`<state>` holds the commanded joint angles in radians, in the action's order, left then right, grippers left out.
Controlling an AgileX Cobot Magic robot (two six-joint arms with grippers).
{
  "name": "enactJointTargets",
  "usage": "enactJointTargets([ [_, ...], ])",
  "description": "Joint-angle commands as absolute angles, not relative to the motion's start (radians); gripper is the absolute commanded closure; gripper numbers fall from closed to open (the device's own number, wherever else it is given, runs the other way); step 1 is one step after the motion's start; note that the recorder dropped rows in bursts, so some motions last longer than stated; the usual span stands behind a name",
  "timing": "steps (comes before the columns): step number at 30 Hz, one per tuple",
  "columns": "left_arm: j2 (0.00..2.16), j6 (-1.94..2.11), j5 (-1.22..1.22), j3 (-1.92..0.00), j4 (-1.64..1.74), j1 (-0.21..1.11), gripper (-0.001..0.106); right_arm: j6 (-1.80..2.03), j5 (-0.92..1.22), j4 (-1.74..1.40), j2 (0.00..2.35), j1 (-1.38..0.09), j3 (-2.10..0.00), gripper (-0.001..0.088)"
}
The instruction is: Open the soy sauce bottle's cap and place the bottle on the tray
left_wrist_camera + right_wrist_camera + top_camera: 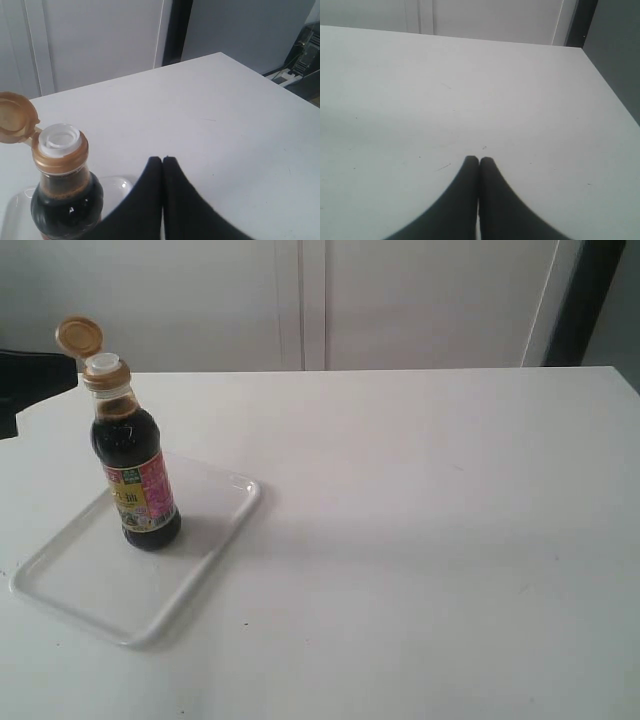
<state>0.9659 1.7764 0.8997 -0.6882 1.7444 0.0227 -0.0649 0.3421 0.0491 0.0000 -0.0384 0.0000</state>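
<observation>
The soy sauce bottle [137, 472] stands upright on the white tray [75, 585] at the left of the table. Its orange-brown cap [79, 337] is flipped back on its hinge, and the white spout [104, 365] shows. In the left wrist view the bottle [64, 197] is close beside my left gripper [162, 160], with the cap [15, 117] hanging open and a tray corner [117, 185] behind it. That gripper is shut and empty. My right gripper [479, 160] is shut over bare table, holding nothing. Only a dark part of the left arm [30, 380] shows in the exterior view.
The white table [420, 540] stretches to the right of the tray. A pale wall with a panel seam [300, 300] stands behind it, and a dark upright post [590, 300] is at the back right. Cables [295, 70] lie beyond the table's edge.
</observation>
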Motion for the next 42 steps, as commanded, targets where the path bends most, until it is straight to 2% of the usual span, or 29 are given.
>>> enactJointTargets([
  [25, 0.976, 1.782, 0.890, -0.688, 1.731, 0.023, 0.105, -0.065, 0.342, 0.049, 0.000, -0.038, 0.000, 0.0868],
  [35, 0.978, 1.742, 0.873, -0.688, 1.335, 0.023, 0.105, -0.065, 0.342, 0.049, 0.000, -0.038, 0.000, 0.0868],
  [42, 0.978, 1.280, 0.799, -0.688, 1.000, 0.023, 0.105, -0.065, 0.342, 0.049, 0.000, -0.038, 0.000, 0.0868],
])
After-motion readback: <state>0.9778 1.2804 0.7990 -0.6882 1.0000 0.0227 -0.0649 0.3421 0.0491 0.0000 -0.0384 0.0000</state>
